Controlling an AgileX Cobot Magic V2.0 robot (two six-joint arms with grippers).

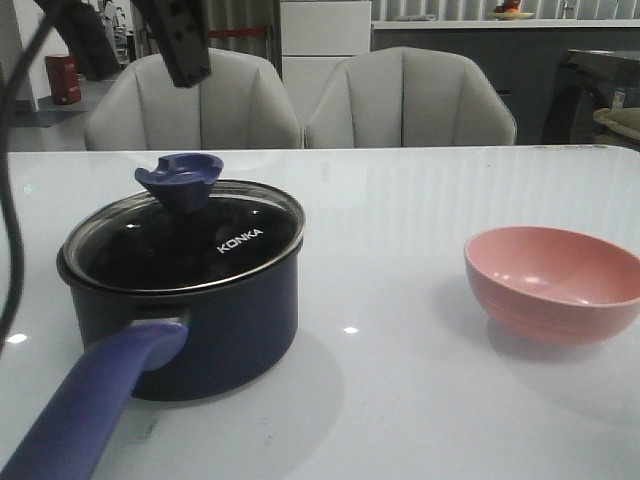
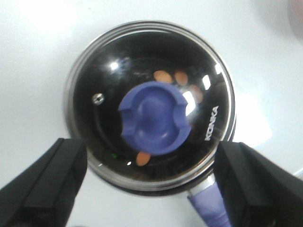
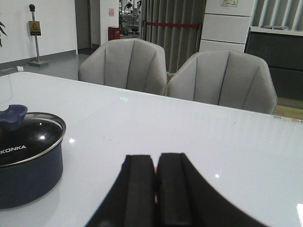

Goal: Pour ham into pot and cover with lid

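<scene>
My main worry is the lid (image 1: 185,240): it sits level on the pot (image 1: 190,320), but a nudge from my left gripper (image 2: 151,189), jaws wide apart above the knob, could shift it. Right gripper (image 3: 156,189) is closed, empty. Ham (image 2: 163,75), orange-pink slices, lies inside under glass.

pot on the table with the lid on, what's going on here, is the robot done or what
The job looks nearly finished. The lid sits on the pot, and through the glass a few pieces of ham show inside. The left gripper hangs open above the lid's knob, holding nothing. The right gripper is shut and empty, off to the side over the table. The pink bowl stands empty on the robot's right.
</scene>
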